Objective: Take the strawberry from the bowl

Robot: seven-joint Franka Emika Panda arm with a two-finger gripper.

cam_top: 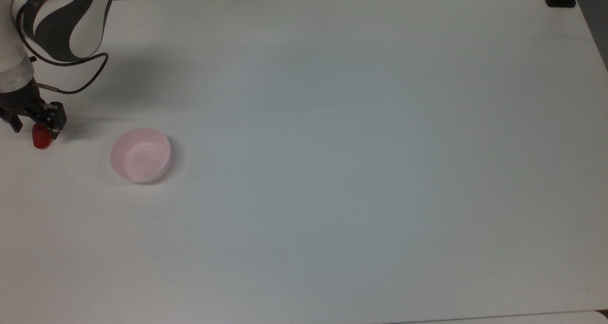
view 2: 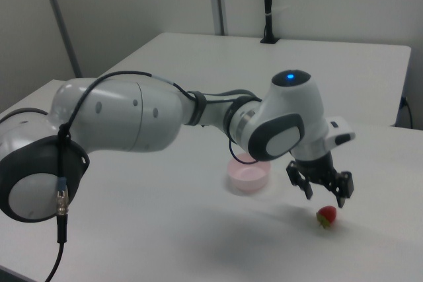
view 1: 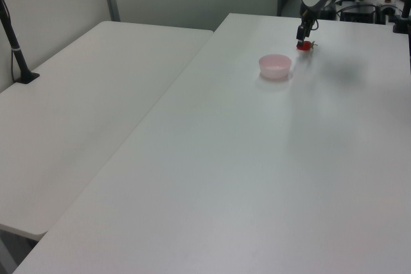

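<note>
Hovering just above the table, our gripper [view 2: 325, 193] has its fingers spread apart w/ nothing between them, and the strawberry [view 2: 326, 216] lies on the table [cam_top: 332, 172] right below. In the top view the berry [cam_top: 41, 137] sits at the far left edge, well apart from the bowl [cam_top: 140, 155], w/ the gripper [cam_top: 29, 121] just above it in frame. So the berry is out of the bowl and resting on the tabletop, not in the jaws; we'd judge the pick-from-bowl part done and the drop-off made, w/ the arm at the release stage. Next move, as we read it: lift straight up and clear w/o nudging the berry, since the fingertips hang very close to it. From the left view the gripper [view 1: 302, 35] stands near-vertical over the fruit [view 1: 303, 46], bowl [view 1: 275, 66] nearer the camera. Materials: berry is glossy red, rounded and tapering, green leafy bit at one end in the right view, so it's apt to roll if bumped. Bowl [view 2: 248, 175] is pale pink, round, smooth plain walls, looks like thin plastic, and we see nothing in it. Table is matte white, flat, broad. Arm casing [view 2: 125, 120] is smooth white and grey, w/ a black cable [cam_top: 71, 60] looping off the wrist.
</note>
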